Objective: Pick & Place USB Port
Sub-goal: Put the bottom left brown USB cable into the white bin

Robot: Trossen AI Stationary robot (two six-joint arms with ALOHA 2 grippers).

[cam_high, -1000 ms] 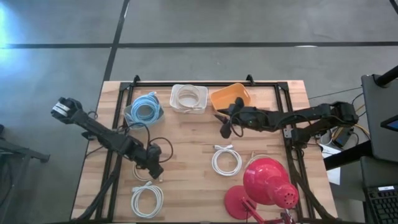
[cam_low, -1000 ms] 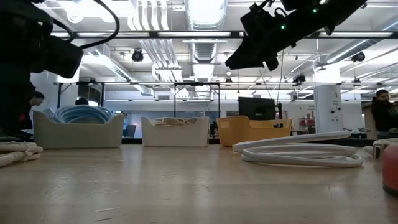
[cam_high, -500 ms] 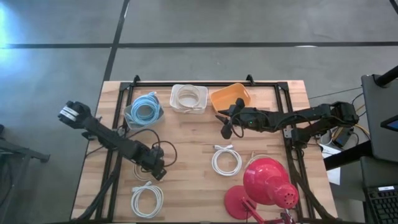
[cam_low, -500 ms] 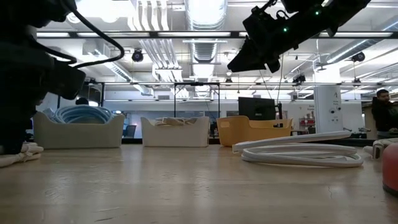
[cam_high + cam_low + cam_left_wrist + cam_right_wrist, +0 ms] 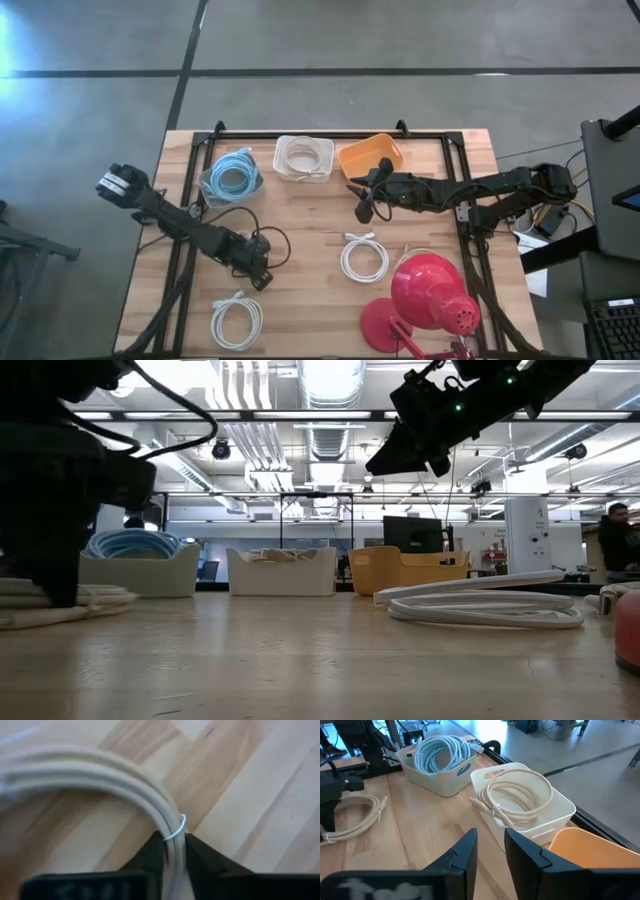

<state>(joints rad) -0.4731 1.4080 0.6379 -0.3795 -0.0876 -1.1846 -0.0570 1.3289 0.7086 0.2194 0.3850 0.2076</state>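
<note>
Down at the front-left of the worktop [image 5: 300,235], the left end effector [image 5: 258,277] sits at the right edge of a coiled cream USB cable [image 5: 236,319], and the left wrist view shows its 2 dark fingers [image 5: 200,857] closed onto the strands, 1 on each side of the bundle. The cable is pale cream-white, wound into a flat loop of several turns and bound by a thin wire tie [image 5: 176,831] right at the spot being pinched. In the low view the coil [image 5: 70,603] lies flat on the wood with the dark end effector [image 5: 50,510] standing over it.

The right end effector [image 5: 362,203] hangs above the worktop near the back, just in front of the orange bin [image 5: 369,155], with its 2 fingers [image 5: 465,852] spread apart and nothing between them. A white cable coil [image 5: 363,257] lies near the middle, beside a red desk lamp [image 5: 425,300].

Along the back edge stand 3 bins: the left one [image 5: 232,180] holds a light blue cable coil [image 5: 440,751], the middle white one [image 5: 303,158] a cream cable [image 5: 517,795], and the orange one is on the right.
</note>
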